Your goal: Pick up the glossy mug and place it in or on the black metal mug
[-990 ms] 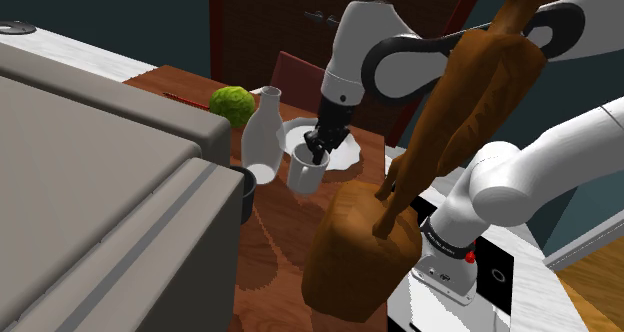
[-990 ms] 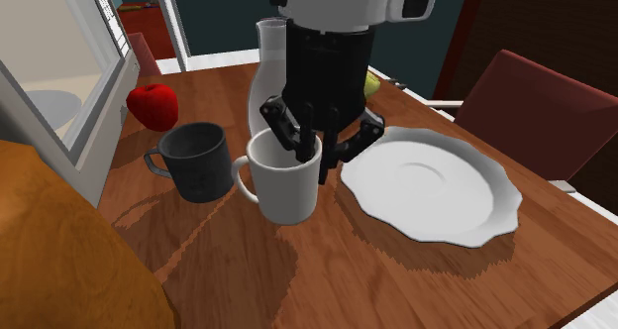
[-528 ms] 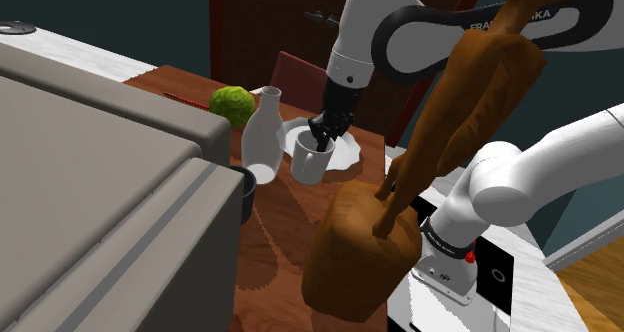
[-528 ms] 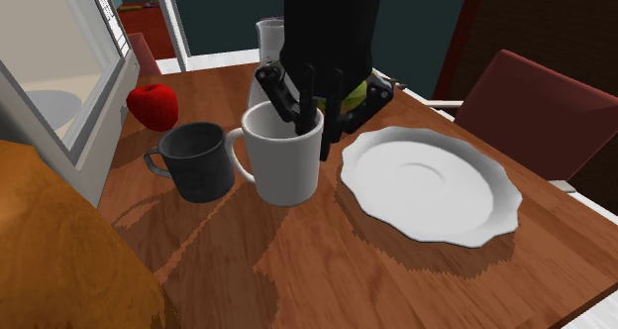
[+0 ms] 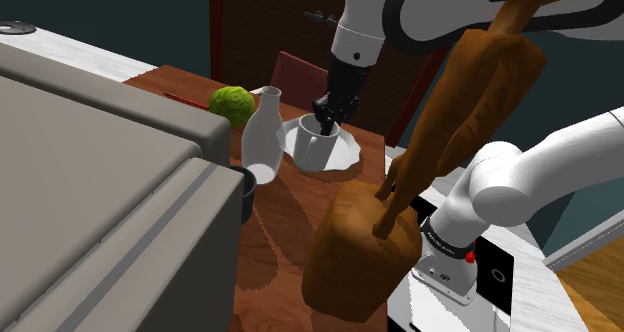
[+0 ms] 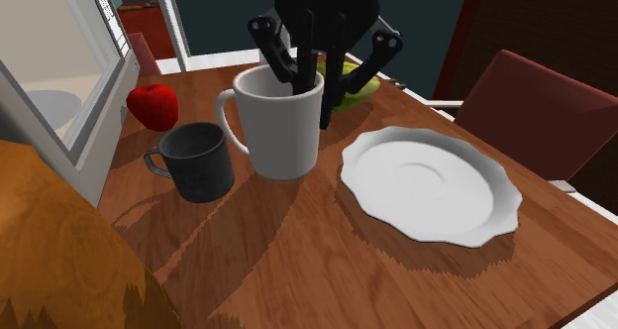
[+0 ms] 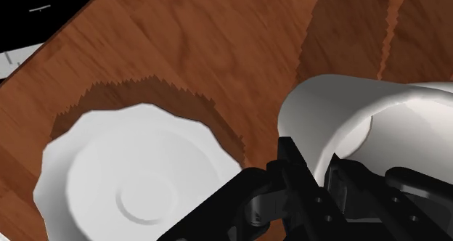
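Note:
My black gripper (image 6: 315, 77) is shut on the rim of a glossy white mug (image 6: 278, 129), one finger inside and one outside. The mug hangs upright above the wooden table (image 6: 297, 268), its handle toward the second exterior view's left. In the shoulder view the mug overlaps the plate, but the gripper (image 5: 326, 123) holds it over the table beside the plate. The wrist view has the fingers (image 7: 296, 165) clamping the mug wall (image 7: 335, 110). A dark grey mug (image 6: 195, 162) stands on the table just left of and below the white one; it (image 5: 244, 193) is partly hidden behind the grey appliance.
A white scalloped plate (image 6: 432, 184) lies to the right of the mugs. A red apple (image 6: 152, 105) sits beside the grey appliance (image 5: 90, 190). A white bottle (image 5: 262, 133) and a green ball (image 5: 232, 105) stand behind. A large brown shape (image 5: 368, 242) blocks the near table edge. A red chair (image 6: 540, 114) stands beyond the table.
The gripper has risen with the white mug, lifting it off the table and carrying it a little farther from the stand. The dark mug and plate have not moved.

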